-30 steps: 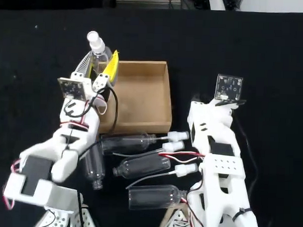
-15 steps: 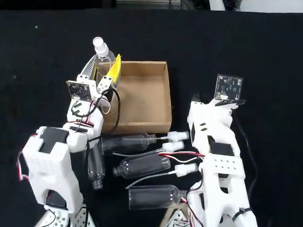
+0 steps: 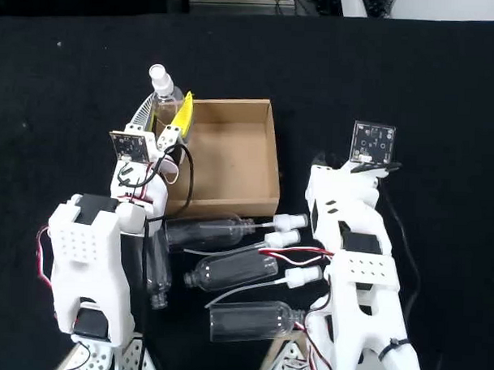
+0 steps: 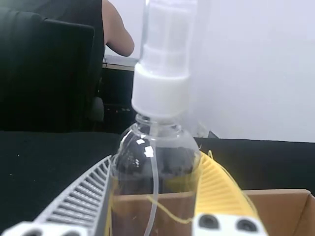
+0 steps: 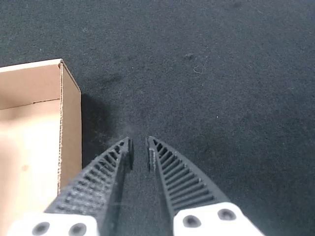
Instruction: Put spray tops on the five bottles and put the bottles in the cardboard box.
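- The left gripper [image 3: 165,124] was clamped on a clear plastic bottle [image 3: 165,103], one grey ribbed finger [image 4: 83,201] and one yellow finger [image 4: 216,189] pressed against opposite sides of its body.
- That bottle [image 4: 155,169] carried a white spray top [image 4: 162,73] on its neck, and a thin dip tube hung down inside it.
- In the high view the held bottle stood just beside the far left corner of the cardboard box [image 3: 232,160], its spray top [image 3: 160,76] leaning toward the table's far edge. Whether it was over the box wall or outside it could not be told.
- The cardboard box lay open near the middle of the black table [image 3: 437,94], nothing inside it.
- The right gripper [image 5: 139,147] hung low over bare table just to the right of the box [image 5: 29,123]. Its black ribbed fingers [image 5: 177,172] were drawn together to a narrow slit with nothing between them.
- Four more clear bottles lay on their sides between the box and the table's near edge: one [image 3: 206,232] just beside the box's near wall, one [image 3: 232,270] nearer, one [image 3: 250,321] nearest the edge, and one [image 3: 155,271] partly under the left arm.
- Three white spray tops [image 3: 288,222] [image 3: 282,238] [image 3: 302,276] lay by the necks of those bottles, near the right arm's base, dip tubes trailing. Whether any was seated on a neck could not be told.
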